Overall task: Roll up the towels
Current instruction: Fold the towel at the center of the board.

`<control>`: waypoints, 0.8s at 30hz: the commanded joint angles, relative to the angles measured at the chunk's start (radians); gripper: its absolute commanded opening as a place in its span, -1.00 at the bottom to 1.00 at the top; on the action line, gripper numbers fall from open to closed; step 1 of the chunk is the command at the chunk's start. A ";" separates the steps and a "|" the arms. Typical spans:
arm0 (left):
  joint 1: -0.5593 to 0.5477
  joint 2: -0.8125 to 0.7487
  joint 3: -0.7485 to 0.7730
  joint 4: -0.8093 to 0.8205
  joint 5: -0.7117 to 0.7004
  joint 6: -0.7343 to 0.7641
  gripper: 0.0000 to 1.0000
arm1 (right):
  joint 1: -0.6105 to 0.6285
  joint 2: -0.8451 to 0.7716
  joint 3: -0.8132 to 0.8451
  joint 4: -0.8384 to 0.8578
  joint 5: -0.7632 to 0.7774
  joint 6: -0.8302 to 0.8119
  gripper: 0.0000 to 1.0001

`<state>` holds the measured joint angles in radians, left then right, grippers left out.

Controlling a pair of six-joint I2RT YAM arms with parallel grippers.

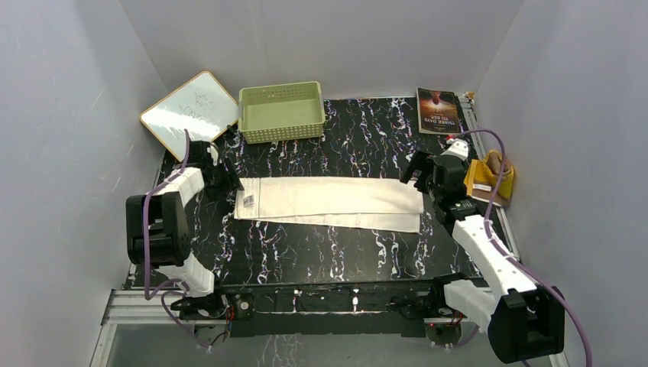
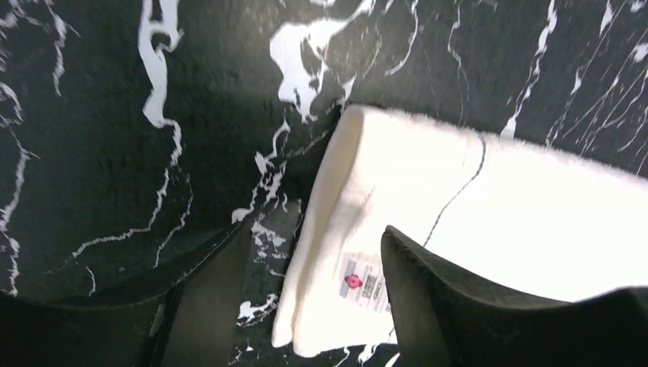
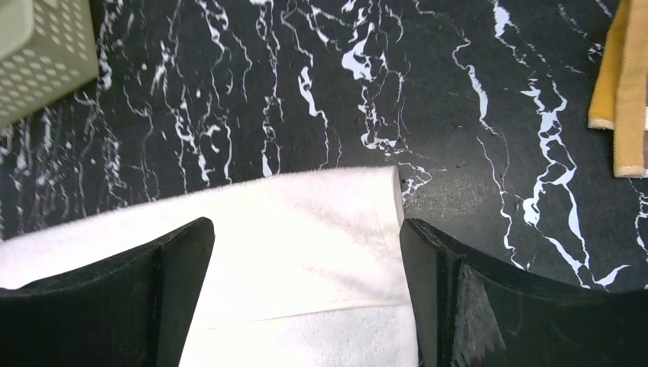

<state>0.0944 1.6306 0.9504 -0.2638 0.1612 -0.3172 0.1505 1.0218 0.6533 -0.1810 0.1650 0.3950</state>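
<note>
The bench (image 1: 306, 252) has a black marble-look top run through with white veins, and it sits inside a small enclosure. Three plain walls close it in: the left wall (image 1: 69, 115) and the right wall (image 1: 581, 115) rise along its side edges, and the back wall (image 1: 321, 38) stands along its far edge (all a pale grey with a faint lilac cast). A bare aluminium rail (image 1: 130, 306) runs along the near edge. The light is even and soft, leaving only faint shadows on the bench.
</note>
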 commanded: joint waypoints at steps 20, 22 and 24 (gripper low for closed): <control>0.001 -0.150 -0.151 -0.109 0.142 -0.035 -0.25 | -0.002 -0.042 -0.025 0.065 0.024 0.115 0.96; 0.001 -0.142 -0.147 -0.112 0.141 -0.033 -0.38 | -0.002 -0.040 -0.029 0.064 0.019 0.114 0.96; 0.001 -0.133 -0.147 -0.114 0.140 -0.033 -0.43 | -0.002 -0.038 -0.033 0.063 0.016 0.114 0.96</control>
<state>0.0944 1.4925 0.7815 -0.3347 0.2955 -0.3515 0.1501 0.9836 0.6094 -0.1555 0.1852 0.5064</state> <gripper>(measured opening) 0.306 0.981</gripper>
